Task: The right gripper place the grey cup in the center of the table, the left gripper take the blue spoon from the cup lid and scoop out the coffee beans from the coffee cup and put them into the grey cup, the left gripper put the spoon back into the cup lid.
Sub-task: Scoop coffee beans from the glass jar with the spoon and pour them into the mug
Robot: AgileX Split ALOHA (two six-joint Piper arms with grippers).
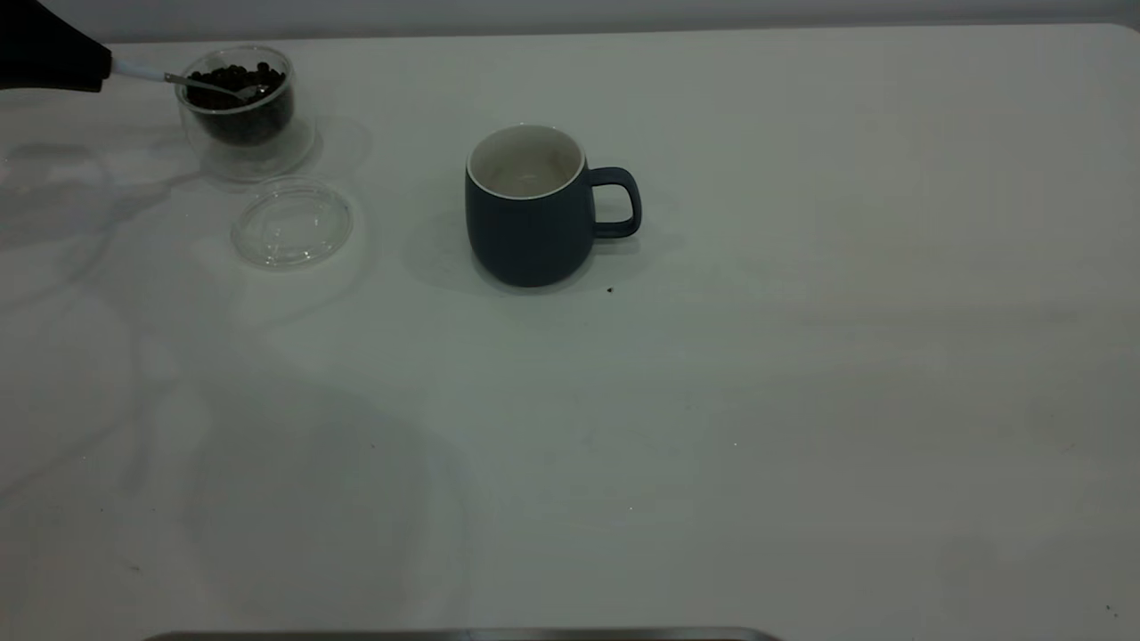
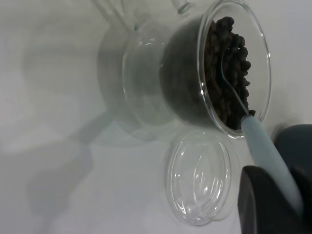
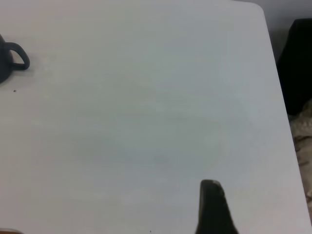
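The coffee cup (image 1: 239,111), a clear glass tumbler, stands at the table's far left with the coffee beans (image 1: 233,78) heaped in it. My left gripper (image 1: 89,67) is shut on the pale handle of the blue spoon (image 1: 138,73); the spoon's metal bowl lies in the beans. In the left wrist view the spoon (image 2: 265,151) reaches from the gripper (image 2: 278,204) into the coffee cup (image 2: 195,73). The cup lid (image 1: 292,223) lies empty just in front of the glass. The grey cup (image 1: 534,209) stands upright mid-table, handle to the right, interior white. My right gripper (image 3: 212,209) hovers over bare table to the mug's right.
One stray bean (image 1: 610,289) lies on the table (image 1: 802,401) just right of the mug's base. The table's rounded far-right corner (image 3: 258,9) and a dark object beyond its edge (image 3: 297,63) show in the right wrist view.
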